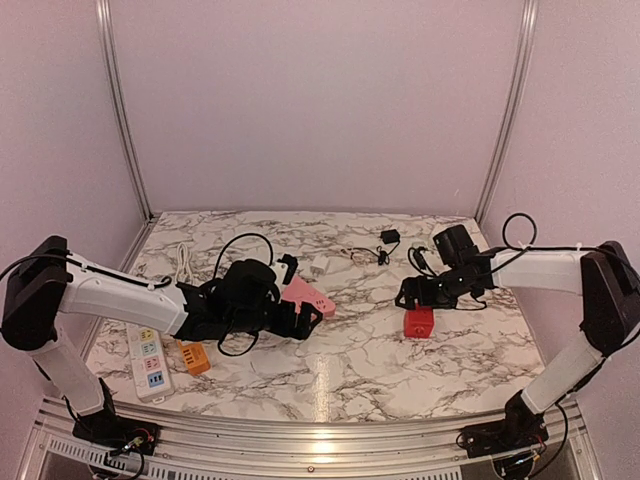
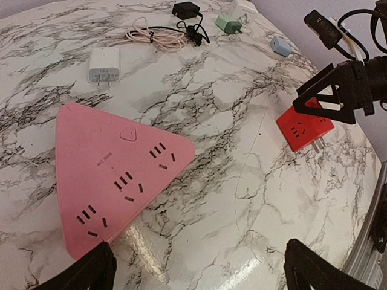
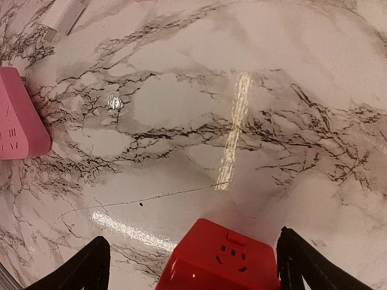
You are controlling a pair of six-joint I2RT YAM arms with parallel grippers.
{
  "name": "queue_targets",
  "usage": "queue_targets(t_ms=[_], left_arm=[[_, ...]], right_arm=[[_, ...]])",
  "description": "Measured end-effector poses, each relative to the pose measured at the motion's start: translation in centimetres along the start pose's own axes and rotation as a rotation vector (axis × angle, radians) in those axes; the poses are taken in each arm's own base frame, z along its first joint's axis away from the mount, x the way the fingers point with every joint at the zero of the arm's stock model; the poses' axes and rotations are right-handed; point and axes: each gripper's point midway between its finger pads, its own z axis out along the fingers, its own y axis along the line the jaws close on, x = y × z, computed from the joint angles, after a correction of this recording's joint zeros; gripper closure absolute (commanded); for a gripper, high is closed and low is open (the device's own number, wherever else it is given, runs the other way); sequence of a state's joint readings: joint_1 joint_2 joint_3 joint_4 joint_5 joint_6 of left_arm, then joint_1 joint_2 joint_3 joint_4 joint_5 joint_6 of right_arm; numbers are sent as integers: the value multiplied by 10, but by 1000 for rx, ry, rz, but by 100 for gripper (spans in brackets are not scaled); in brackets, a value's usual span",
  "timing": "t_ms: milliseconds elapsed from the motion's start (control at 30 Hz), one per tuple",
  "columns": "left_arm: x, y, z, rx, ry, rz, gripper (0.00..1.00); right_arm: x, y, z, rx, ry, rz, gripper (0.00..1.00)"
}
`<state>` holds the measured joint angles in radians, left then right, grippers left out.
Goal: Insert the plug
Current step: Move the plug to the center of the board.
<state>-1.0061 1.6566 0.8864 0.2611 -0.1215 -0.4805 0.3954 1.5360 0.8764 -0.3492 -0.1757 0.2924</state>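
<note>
Near left edge of the worktop [image 1: 400, 385]: we saw a white power strip [image 1: 148, 362] with coloured sockets, an orange adapter [image 1: 194, 357] just beside it. The left tool [image 2: 202, 272] stood wide, holding nothing, above the near corner of the pink triangular strip [image 2: 115, 175]. The small print at the strip's middle was too small to read. Bare marble lay between this strip and the red cube plug [image 3: 224, 257]. The plug rested right of centre, prongs showing. The right tool [image 3: 193, 266] straddled it, fingers wide, a gap on one side only. Farther back: a white charger [image 2: 103, 64] with grey lettering we could not read, a coiled cable [image 2: 154, 36], a black adapter [image 2: 185, 9], and green [image 2: 228, 23] and blue [image 2: 280, 46] plugs.
</note>
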Motion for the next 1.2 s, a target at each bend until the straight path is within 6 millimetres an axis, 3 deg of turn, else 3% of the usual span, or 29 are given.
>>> queue_targets(t_ms=[267,500,733,967,1200], left_arm=[[2,1,1,-2,5,-2,1],[11,2,6,1,31,1,1],[5,-7,7,34,29,14,1],[-7,-45,20,157,32,151,1],[-18,-102,33,326,14,338,1]], right_arm=[[2,10,-12,-54,-10,-4,13],[23,16,-17,-111,14,12,14],[37,24,-25,-170,16,41,14],[46,40,-32,-237,24,72,12],[21,33,-69,-213,-118,143,8]])
